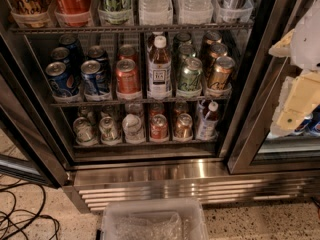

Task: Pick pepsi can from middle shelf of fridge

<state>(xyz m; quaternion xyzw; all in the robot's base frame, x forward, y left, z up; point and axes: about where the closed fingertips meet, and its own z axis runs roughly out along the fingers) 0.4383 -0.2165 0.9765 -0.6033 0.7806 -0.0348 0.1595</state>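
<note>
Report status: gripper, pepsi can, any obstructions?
Gripper far right, away from the cans. Pepsi can upright, front of middle shelf. Orange-red can beside it; nothing in front.

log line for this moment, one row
phase: pre-reach | gripper: right, outside fridge | pepsi can: upright, middle shelf left, beside red can, untouched

Fridge (150,176) door's open. On the middle shelf (140,101), a pepsi can (95,79) stands in the front row, another blue can (61,80) just left of it, an orange-red can (127,78) just right. The gripper (295,104) hangs off to the right, beside the glass door (245,119), well apart from the cans.
</note>
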